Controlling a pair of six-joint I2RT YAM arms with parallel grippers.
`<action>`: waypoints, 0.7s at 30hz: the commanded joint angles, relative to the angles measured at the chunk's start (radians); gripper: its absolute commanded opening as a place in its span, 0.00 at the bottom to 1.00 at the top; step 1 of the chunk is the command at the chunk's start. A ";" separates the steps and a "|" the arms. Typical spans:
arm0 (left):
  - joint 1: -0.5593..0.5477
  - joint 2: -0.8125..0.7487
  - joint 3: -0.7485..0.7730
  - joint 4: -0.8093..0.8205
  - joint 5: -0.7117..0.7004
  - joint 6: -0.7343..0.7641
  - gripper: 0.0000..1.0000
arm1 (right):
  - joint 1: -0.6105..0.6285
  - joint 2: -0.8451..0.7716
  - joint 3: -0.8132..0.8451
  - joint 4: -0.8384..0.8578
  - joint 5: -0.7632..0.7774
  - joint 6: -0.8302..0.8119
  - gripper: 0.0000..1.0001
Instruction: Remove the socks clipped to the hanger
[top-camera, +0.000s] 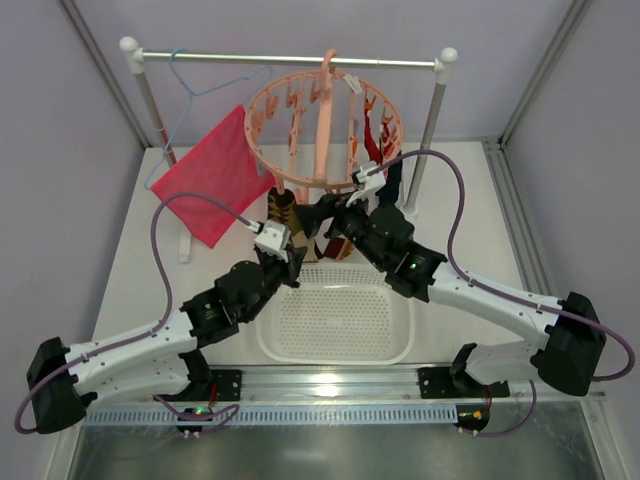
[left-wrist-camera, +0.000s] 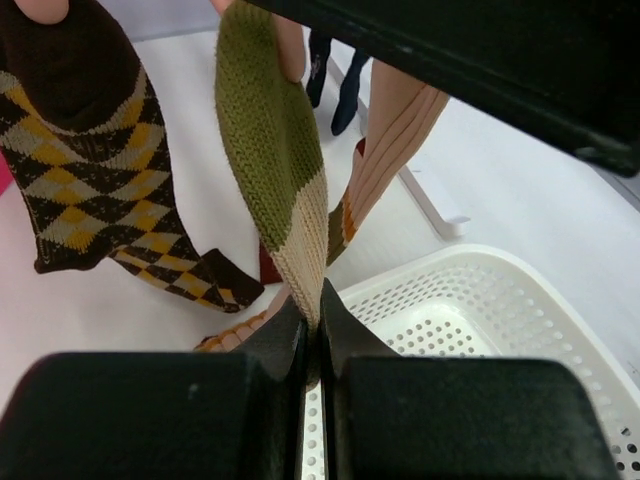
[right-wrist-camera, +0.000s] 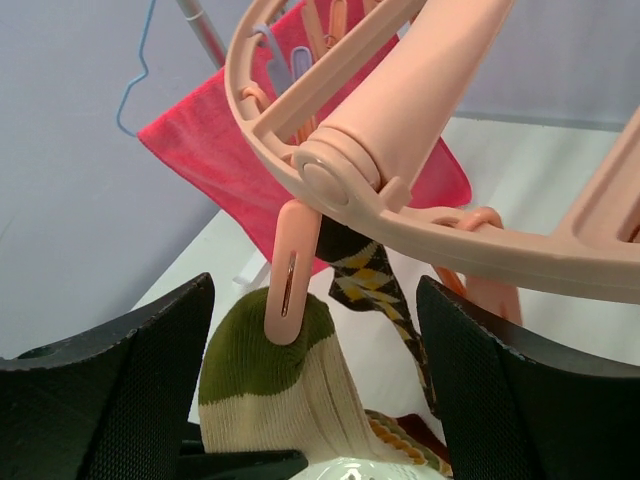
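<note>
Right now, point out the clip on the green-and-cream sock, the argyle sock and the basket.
clip (right-wrist-camera: 289, 275): right wrist view, middle of its body.
argyle sock (left-wrist-camera: 90, 190): left wrist view, its diamond-patterned middle.
basket (left-wrist-camera: 450, 268): left wrist view, its far rim.
</note>
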 joint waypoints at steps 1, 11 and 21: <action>-0.001 0.030 0.034 -0.031 -0.008 -0.010 0.00 | 0.003 0.024 0.072 -0.014 0.059 -0.004 0.82; -0.032 0.073 0.060 -0.057 -0.126 0.015 0.00 | 0.097 0.079 0.177 -0.127 0.338 -0.101 0.82; -0.054 0.073 0.067 -0.068 -0.173 0.021 0.00 | 0.189 0.200 0.339 -0.275 0.703 -0.145 0.82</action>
